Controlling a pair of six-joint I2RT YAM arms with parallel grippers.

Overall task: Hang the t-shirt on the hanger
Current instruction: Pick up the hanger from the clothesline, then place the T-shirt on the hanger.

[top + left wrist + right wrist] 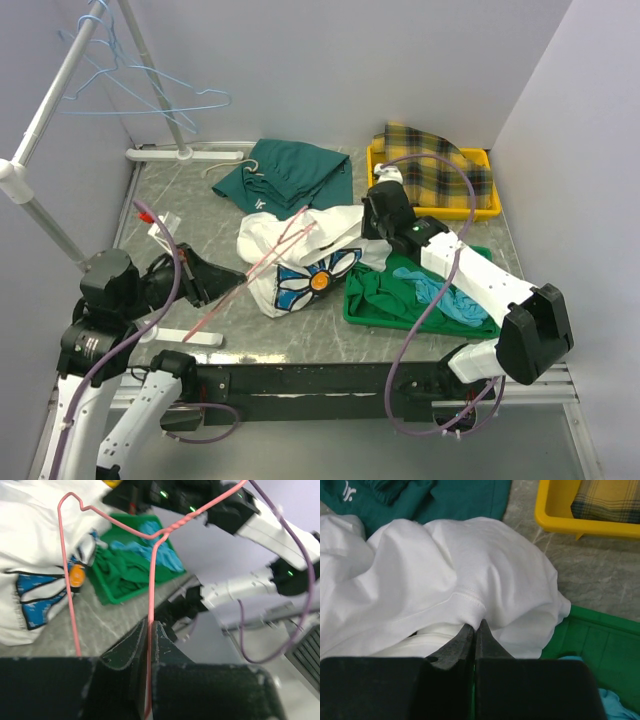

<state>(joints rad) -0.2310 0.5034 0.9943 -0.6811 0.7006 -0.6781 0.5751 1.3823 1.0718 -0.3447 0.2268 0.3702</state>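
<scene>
Nearest, the left gripper (149,632) is clenched on one wire of the hanger (152,580). The hanger's long axis runs diagonally from near-left to far-right, its twisted neck pointing away over the t-shirt (265,240), which lies crumpled mid-table. Only the left wrist view shows that twist clearly; from above the hanger is thin pink lines. Farther on, the right gripper (475,630) pinches a white hem, clear only in its own wrist view.

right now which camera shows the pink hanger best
Left wrist view: the hanger runs up close, its twisted neck clear, clamped in the left gripper. The top view shows it thin and small over the t-shirt. The right wrist view shows none of it.
</scene>
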